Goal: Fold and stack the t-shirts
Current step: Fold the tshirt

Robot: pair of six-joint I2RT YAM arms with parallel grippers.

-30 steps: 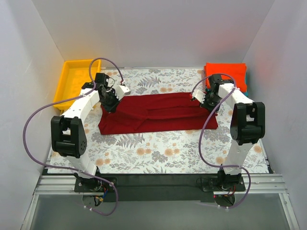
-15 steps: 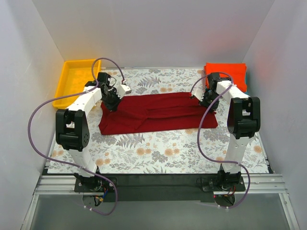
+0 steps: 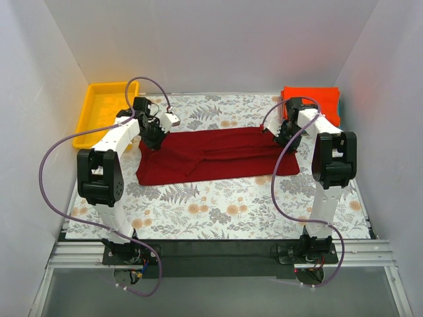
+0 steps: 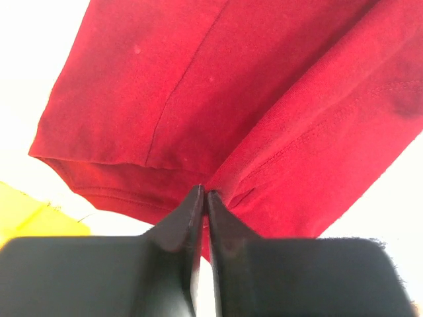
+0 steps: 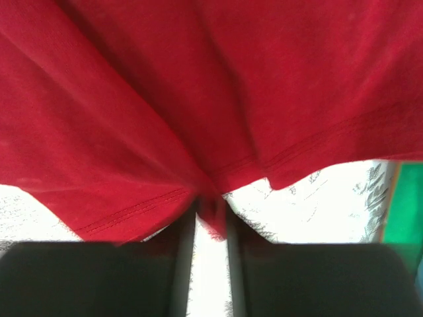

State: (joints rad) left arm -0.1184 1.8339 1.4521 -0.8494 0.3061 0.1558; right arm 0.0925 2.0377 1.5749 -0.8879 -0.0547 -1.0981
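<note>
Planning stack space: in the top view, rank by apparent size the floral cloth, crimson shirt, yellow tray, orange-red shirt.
Floral cloth; crimson shirt; yellow tray; orange-red shirt. The last two look close, and the right arm hides part of the shirt.

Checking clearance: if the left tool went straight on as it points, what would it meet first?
The crimson shirt; the left tool is shut on its edge. What lies behind is hidden.
</note>
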